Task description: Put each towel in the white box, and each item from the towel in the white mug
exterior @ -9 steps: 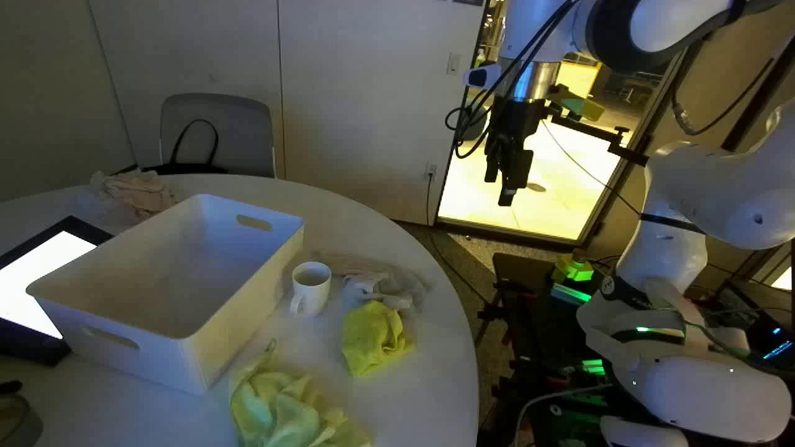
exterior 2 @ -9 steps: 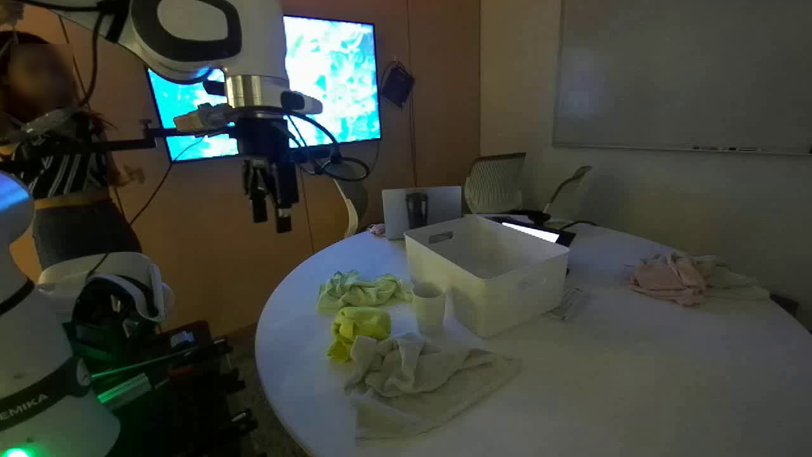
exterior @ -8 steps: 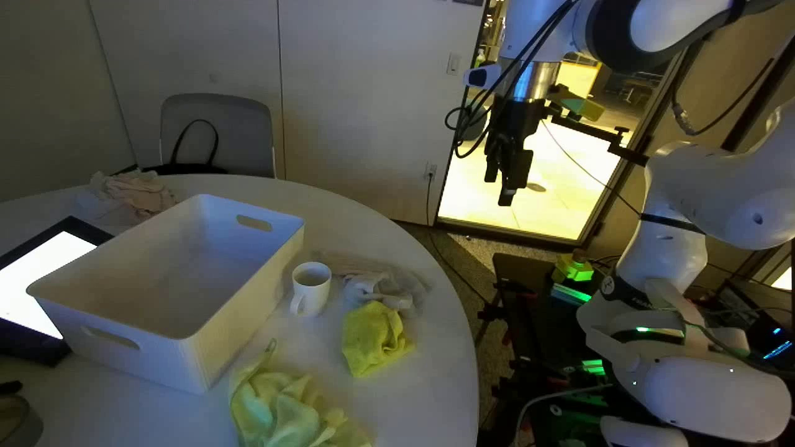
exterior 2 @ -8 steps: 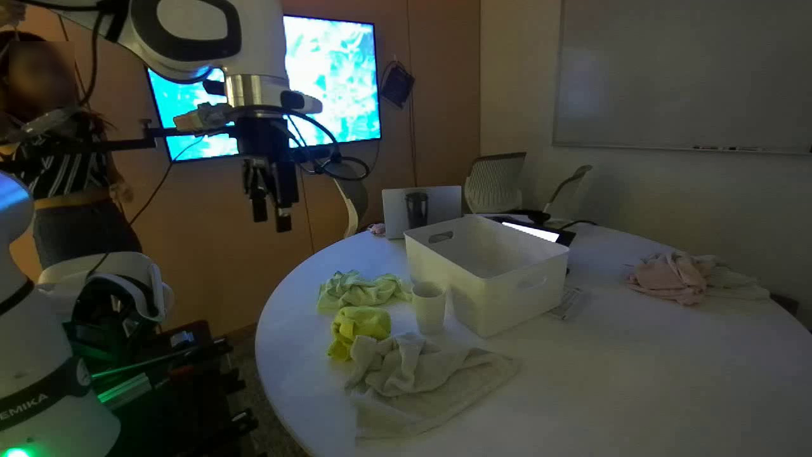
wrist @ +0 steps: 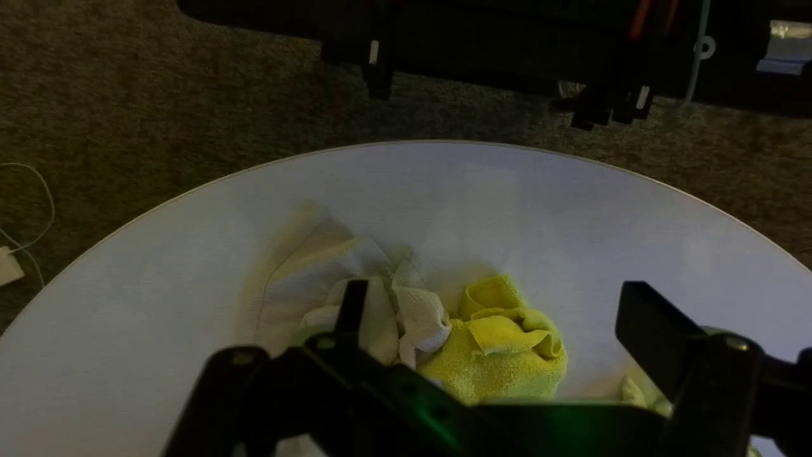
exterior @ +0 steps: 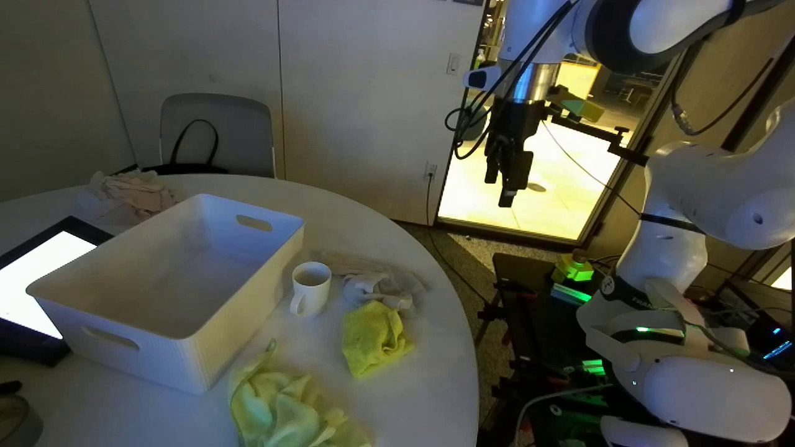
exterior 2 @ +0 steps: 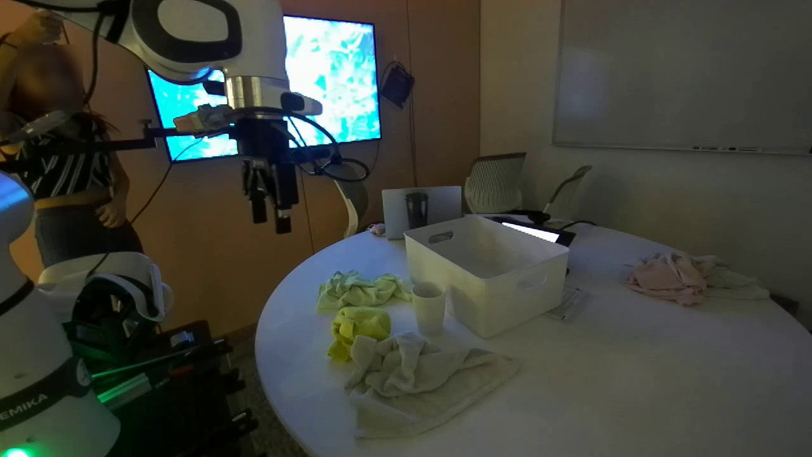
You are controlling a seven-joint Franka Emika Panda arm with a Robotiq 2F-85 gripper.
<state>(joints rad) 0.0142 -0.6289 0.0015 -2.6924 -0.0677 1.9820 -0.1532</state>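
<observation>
Well below the gripper [exterior 2: 271,221], on the white table [wrist: 571,190]: the bright yellow towel [wrist: 498,368], bunched up, in the wrist view right in the gap between both fingers [wrist: 656,324]. Also below the hand, near the yellow one, the paler yellow-green towel [exterior: 286,410], heaped in loose folds and in the wrist view peeping out only in part beside one finger. A little farther from the hand, the white mug [exterior: 310,292], upright, with handle on the side away from the gripper. Past the mug from the hand, the white box [exterior: 155,360], upright and just beside the mug; whether touching or apart, impossible to tell. As for the hand: unclenched, with fingers parted wide, well above table height. Against the yellow towel and lower than the hand, a greyish-white cloth [exterior 2: 438,387], spread flat at one end and crumpled at the other. On the far side of the box from the hand, a tablet [exterior: 53,273] with a bright screen; far from the hand too, a pink cloth [exterior 2: 672,279]. Behind the hand in an exterior view, a lit wall screen [exterior 2: 333,82]; well apart from the hand, a standing person [exterior 2: 70,178] in a striped top.
</observation>
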